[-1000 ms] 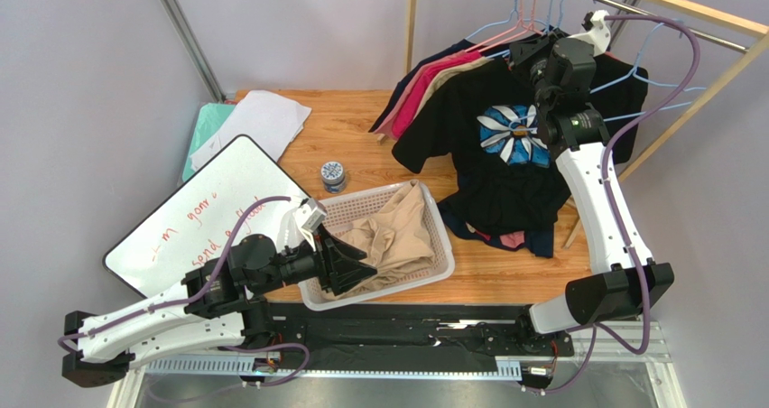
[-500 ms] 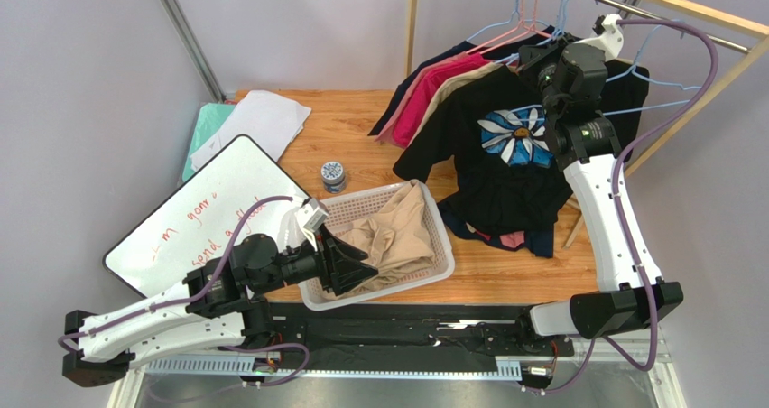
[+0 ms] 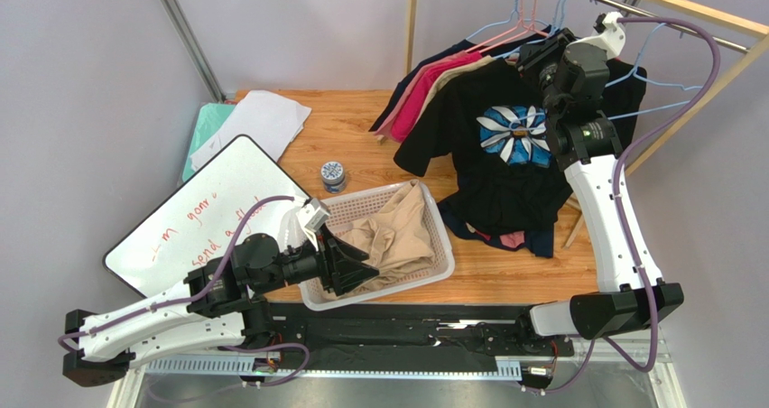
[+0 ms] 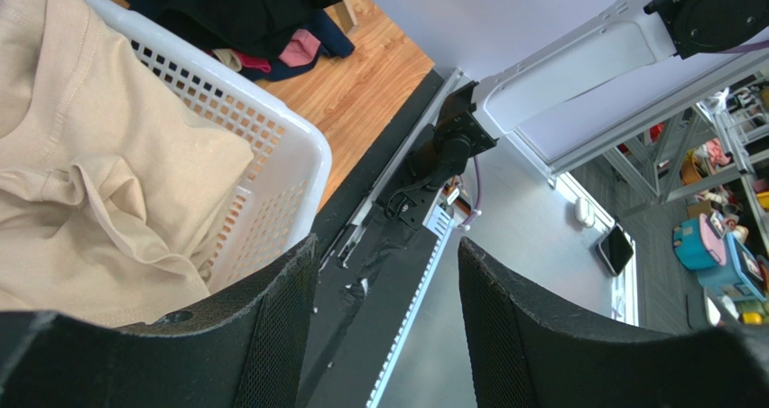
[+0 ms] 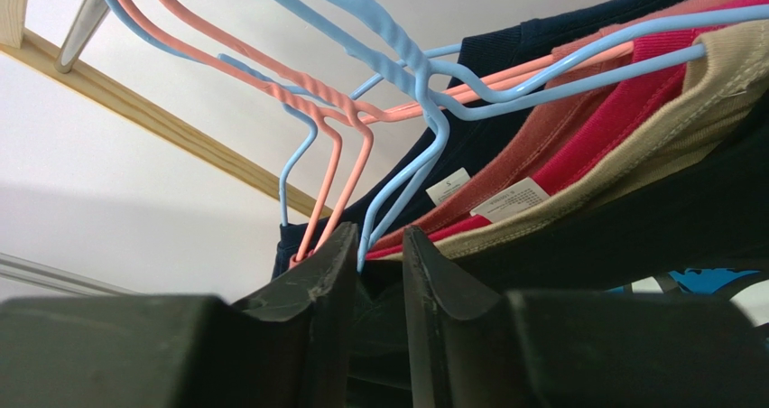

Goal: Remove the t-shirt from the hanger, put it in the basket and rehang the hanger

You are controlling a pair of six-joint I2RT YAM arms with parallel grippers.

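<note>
White basket [image 4: 302, 146]: below my left pincer [image 4: 386, 255], which is spread and empty.
Right pincer [image 5: 379, 241]: narrowed at the black t-shirt's shoulder, by the blue hanger's arm; whether it grips, I cannot tell.
Black t-shirt [image 3: 492, 169]: hanging on that hanger.
Risk: a tug could drag the hanger off the rail [image 5: 81, 24].

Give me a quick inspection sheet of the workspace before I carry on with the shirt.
Surface: wooden table, partly covered.
Job's things: black flower-print t-shirt hangs at the rail among other shirts on blue and pink hangers.
Clutter: white basket holding a beige garment; whiteboard; papers; small jar.
Grippers: left gripper open at the basket's near edge; right gripper nearly closed at the shirt's shoulder, by a hanger's arm, grip unclear.
Cables: purple cable loops near the rack.
Surroundings: wooden rack frame, grey walls.
</note>
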